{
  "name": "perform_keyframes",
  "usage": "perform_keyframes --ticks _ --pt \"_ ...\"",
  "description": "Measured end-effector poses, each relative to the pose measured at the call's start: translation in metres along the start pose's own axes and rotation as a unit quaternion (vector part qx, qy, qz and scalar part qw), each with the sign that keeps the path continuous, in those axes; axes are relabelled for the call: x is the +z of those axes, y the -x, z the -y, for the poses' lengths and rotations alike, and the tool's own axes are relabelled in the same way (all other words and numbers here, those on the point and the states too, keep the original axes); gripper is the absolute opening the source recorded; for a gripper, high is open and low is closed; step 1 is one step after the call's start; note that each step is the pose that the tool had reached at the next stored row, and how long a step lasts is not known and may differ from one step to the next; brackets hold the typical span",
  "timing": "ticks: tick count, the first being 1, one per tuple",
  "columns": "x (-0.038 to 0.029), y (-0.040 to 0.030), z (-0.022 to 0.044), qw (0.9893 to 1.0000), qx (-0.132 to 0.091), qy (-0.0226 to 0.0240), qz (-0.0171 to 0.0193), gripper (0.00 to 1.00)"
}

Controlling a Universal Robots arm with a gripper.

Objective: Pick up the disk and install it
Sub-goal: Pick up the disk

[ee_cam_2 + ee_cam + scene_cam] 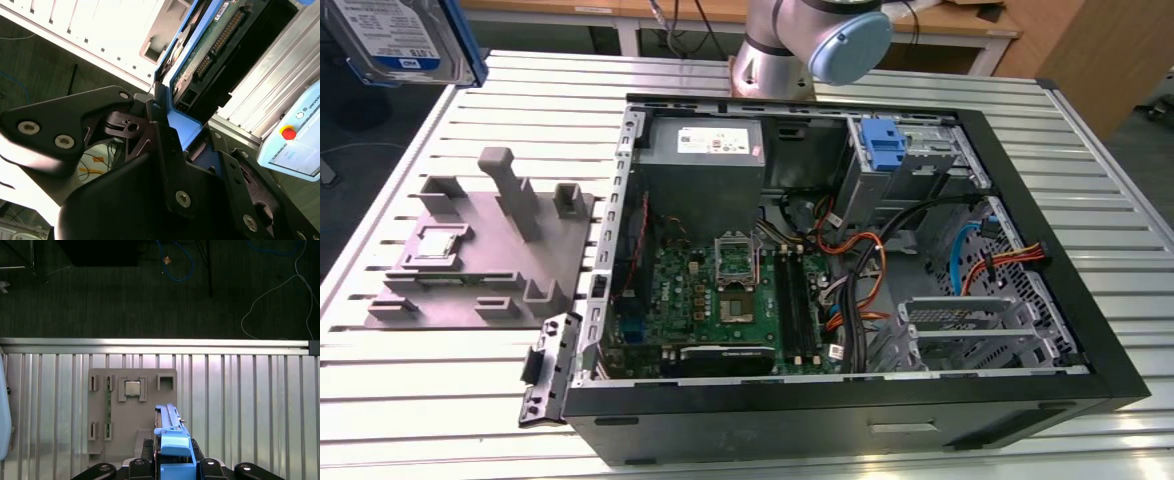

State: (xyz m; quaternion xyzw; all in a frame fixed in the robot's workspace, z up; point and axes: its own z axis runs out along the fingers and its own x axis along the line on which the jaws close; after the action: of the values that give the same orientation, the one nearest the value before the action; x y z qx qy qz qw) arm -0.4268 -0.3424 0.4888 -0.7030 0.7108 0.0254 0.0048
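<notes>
While the pincer (172,456) is partly open around its blue carrier edge, the disk (400,40) is held raised off the bench (454,400) at the exterior view's far left, over the grey stand (480,250) and well apart from the open case (787,410).

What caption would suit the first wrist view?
Gripper partly open around the disk, with the grey stand on the slatted table beyond.

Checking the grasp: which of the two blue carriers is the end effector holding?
The one on the disk, held in the end effector outside the case, at the exterior view's upper left; the other carrier sits in the case's bay.
</notes>
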Motion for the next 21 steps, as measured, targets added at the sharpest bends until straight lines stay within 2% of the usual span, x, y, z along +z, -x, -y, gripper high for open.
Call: perform_keyframes --ticks 6,12,21 --pt "-0.0023 0.0001 0.0000 1.0000 0.000 0.0000 -0.0001 0.37" --pt "-0.0163 0.0007 -0.0004 1.0000 0.000 0.0000 -0.0031 0.37" --pt "-0.0164 0.0008 0.0002 1.0000 0.000 0.0000 -0.0035 0.37"
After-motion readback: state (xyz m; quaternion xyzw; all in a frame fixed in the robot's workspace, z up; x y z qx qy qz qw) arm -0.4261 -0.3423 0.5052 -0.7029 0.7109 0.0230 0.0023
